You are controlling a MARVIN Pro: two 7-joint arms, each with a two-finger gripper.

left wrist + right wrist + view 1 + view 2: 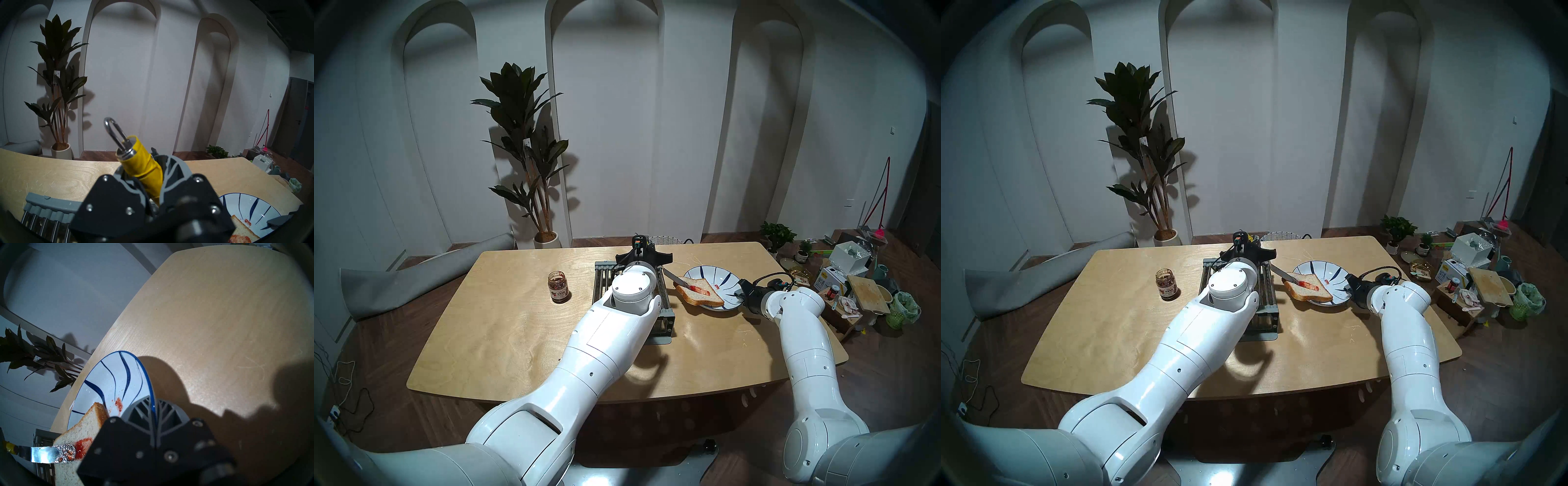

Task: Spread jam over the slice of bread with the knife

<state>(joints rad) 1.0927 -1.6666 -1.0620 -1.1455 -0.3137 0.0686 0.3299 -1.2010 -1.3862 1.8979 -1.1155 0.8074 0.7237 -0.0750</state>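
The slice of bread (pixel 699 291) is lying on the near-left part of the blue-striped plate (pixel 723 273), its near-left corner hanging out over the rim, and a red streak of jam (pixel 700 289) is sitting across its top. You are seeing the knife (pixel 674 277) coming in from the left, its blade slanting down so that the jam-smeared tip is resting on the bread's far-left edge, right beside the streak. The left end effector (pixel 153 171) is clenching the knife's yellow handle just left of the bread, above the grey rack (pixel 667 307), with the handle's steel loop sticking up past the fingers. The right end effector (pixel 153 414) is pinching the plate's right rim between its closed fingers, with the bread lying to its left across the plate. A small red blob is sitting on the bare plate between the bread and that rim. Further left on the desk (pixel 504 325), well apart from the plate, the open jam jar (pixel 558 286) is standing upright. Beyond the desk's far-left corner, a potted plant (pixel 524 146) is standing against the wall.
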